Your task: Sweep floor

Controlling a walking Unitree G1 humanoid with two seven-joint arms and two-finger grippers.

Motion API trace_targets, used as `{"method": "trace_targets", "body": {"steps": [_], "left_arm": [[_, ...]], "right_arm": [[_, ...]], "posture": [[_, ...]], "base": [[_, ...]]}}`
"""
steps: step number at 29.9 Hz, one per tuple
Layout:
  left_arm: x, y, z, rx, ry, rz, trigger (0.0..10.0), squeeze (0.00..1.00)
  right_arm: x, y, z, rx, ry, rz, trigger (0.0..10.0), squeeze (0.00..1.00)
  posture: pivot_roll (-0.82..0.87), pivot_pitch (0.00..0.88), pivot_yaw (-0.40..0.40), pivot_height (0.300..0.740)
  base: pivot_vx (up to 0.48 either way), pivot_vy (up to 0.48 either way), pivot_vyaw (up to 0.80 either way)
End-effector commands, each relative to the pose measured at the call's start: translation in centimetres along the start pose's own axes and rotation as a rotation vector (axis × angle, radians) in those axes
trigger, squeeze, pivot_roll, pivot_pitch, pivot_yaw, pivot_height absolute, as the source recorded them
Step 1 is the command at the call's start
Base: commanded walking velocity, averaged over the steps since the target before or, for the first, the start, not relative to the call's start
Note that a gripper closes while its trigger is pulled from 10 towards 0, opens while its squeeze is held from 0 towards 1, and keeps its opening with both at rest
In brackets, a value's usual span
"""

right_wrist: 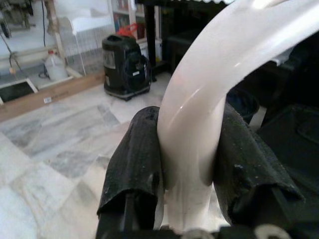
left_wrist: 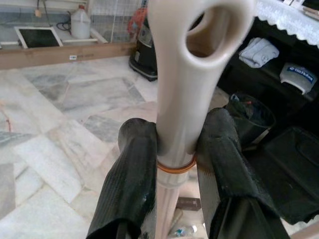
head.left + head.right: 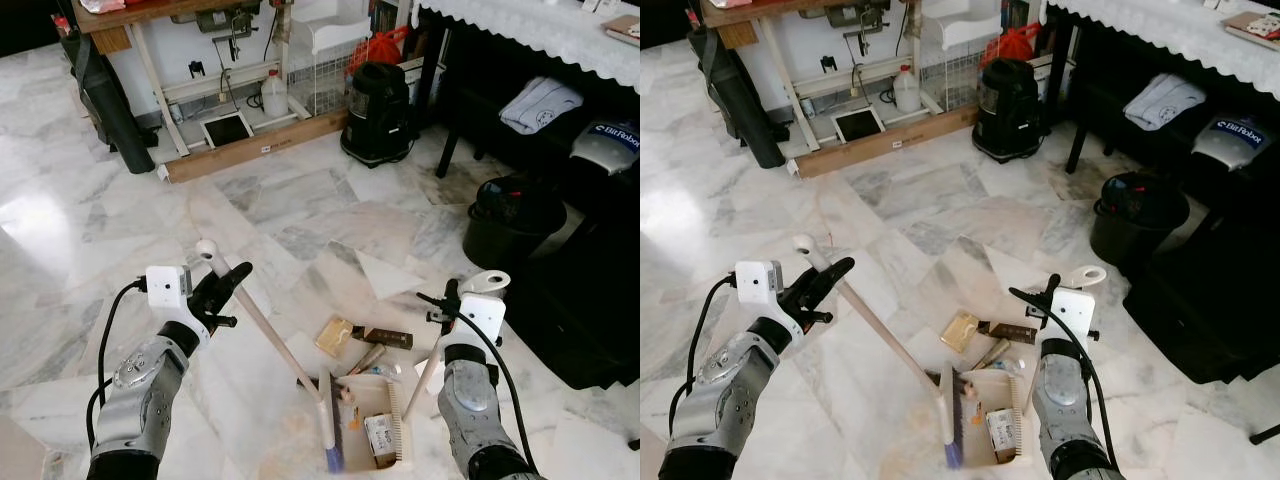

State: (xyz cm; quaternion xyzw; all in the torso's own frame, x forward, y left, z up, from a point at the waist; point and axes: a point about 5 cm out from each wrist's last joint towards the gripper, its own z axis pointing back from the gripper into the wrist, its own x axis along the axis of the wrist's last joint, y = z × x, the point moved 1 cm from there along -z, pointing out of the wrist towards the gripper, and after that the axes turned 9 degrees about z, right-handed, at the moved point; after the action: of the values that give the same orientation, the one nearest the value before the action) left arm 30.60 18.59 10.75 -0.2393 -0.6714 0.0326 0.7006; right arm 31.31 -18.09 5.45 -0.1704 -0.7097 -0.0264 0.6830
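Nearest the camera, a white dustpan [image 3: 385, 420] rests on the marble floor [image 3: 300, 200] between the two arms, with small litter inside it. The broom head [image 3: 330, 425] sits at the dustpan's left edge, its bristles touching the pan. The broom handle [image 3: 255, 315] slants up and to the left, where the left hand [image 3: 225, 285] is clenched around it just below its looped end; the left wrist view shows both black fingers [image 2: 132, 169] pressed against the pale shaft. The right hand [image 3: 445, 300] grips the curved white dustpan handle [image 3: 485, 282] near its ring-shaped top, fingers closed on either side of it. Just beyond the dustpan lie a tan packet [image 3: 333, 335] and a dark brown wrapper [image 3: 385, 338]. Farther off stand a black vacuum cleaner [image 3: 378, 110], a black bucket [image 3: 512, 220] and a tabletop with a lace cloth [image 3: 540, 30]
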Motion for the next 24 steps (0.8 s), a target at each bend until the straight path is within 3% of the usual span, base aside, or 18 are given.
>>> {"method": "trace_targets", "body": {"steps": [1, 8, 13, 24], "left_arm": [[0.2, 0.0, 0.1, -0.009, -0.013, -0.035, 10.0, 0.0], [0.9, 0.4, -0.1, 0.029, -0.062, -0.069, 10.0, 0.0], [3.5, 1.8, -0.2, 0.154, -0.228, -0.094, 10.0, 0.0], [3.2, 1.2, -0.4, 0.139, -0.238, -0.078, 10.0, 0.0]], "right_arm": [[2.0, -0.2, -1.0, -0.025, -0.082, -0.047, 10.0, 0.0], [2.9, -0.7, -1.3, -0.042, -0.111, -0.073, 10.0, 0.0], [3.5, -1.2, -1.4, -0.05, -0.137, -0.085, 10.0, 0.0], [4.1, -1.4, -1.2, -0.051, -0.147, -0.096, 10.0, 0.0]], "posture": [[0.11, 0.053, 0.043, 0.74], [0.11, 0.047, 0.042, 0.74], [0.1, 0.049, 0.04, 0.74], [0.1, 0.058, 0.037, 0.74]], "base": [[0.0, 0.0, 0.0], [0.0, 0.0, 0.0], [0.0, 0.0, 0.0], [0.0, 0.0, 0.0]]}}
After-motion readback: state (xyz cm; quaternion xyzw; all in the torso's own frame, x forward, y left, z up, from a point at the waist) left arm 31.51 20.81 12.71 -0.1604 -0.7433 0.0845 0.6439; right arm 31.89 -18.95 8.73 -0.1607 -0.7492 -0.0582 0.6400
